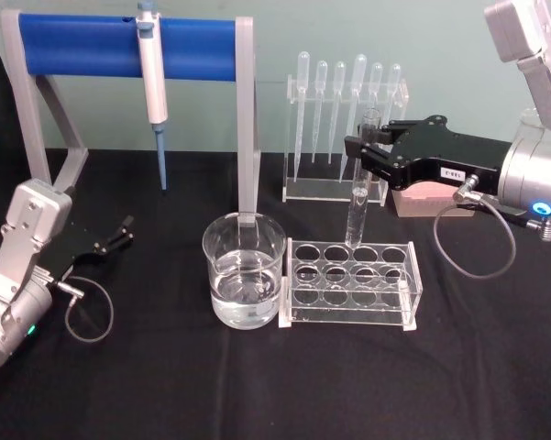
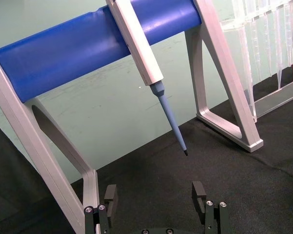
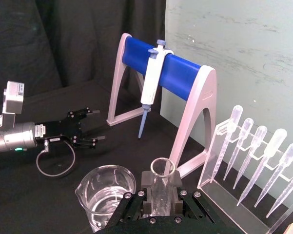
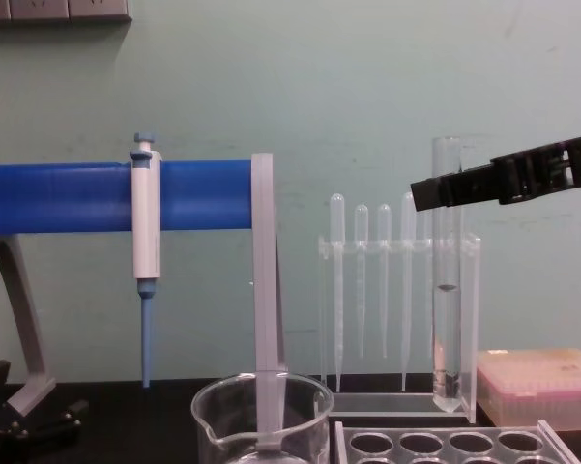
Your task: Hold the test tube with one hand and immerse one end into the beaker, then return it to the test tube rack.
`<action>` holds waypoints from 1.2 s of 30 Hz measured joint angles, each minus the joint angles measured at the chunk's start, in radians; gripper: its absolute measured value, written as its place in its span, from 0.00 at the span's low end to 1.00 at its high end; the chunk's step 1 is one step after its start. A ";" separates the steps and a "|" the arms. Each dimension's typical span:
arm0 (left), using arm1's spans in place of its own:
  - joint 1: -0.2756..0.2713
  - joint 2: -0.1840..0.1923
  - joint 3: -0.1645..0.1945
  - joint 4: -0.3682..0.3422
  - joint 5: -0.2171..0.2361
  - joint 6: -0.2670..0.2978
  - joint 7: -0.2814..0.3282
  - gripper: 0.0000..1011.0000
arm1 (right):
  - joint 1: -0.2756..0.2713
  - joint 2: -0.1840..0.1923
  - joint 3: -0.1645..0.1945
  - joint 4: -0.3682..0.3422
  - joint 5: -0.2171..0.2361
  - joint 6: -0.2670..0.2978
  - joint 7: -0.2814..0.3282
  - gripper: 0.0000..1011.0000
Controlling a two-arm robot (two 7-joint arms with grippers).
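The test tube (image 1: 358,197) hangs upright, its rounded bottom just above the back row of the clear tube rack (image 1: 350,280). My right gripper (image 1: 362,151) reaches in from the right and is shut on the tube near its open rim. The chest view shows the test tube (image 4: 447,290) clear of the rack (image 4: 445,445), with the right gripper (image 4: 445,188) clamped high on it. The beaker (image 1: 244,270), part-filled with clear liquid, stands left of the rack. In the right wrist view the test tube (image 3: 162,187) sits between my jaws, beside the beaker (image 3: 106,195). My left gripper (image 1: 119,234) rests open at the far left.
A blue-and-grey stand (image 1: 128,46) holds a white-and-blue micropipette (image 1: 152,82) behind the beaker. A pipette rack (image 1: 344,119) with several plastic pipettes stands behind the tube rack, and a pink box (image 1: 422,200) lies under my right gripper. The left wrist view faces the micropipette (image 2: 136,39).
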 joint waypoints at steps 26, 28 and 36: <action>0.000 0.000 0.000 0.000 0.000 0.000 0.000 0.99 | 0.000 0.000 0.001 0.000 -0.002 0.000 0.000 0.22; 0.000 0.000 0.000 0.000 0.000 0.000 0.000 0.99 | 0.000 0.000 0.001 0.000 -0.002 0.000 0.000 0.22; 0.000 0.000 0.000 0.000 0.000 0.000 0.000 0.99 | 0.000 0.000 0.001 0.000 -0.002 0.000 0.000 0.22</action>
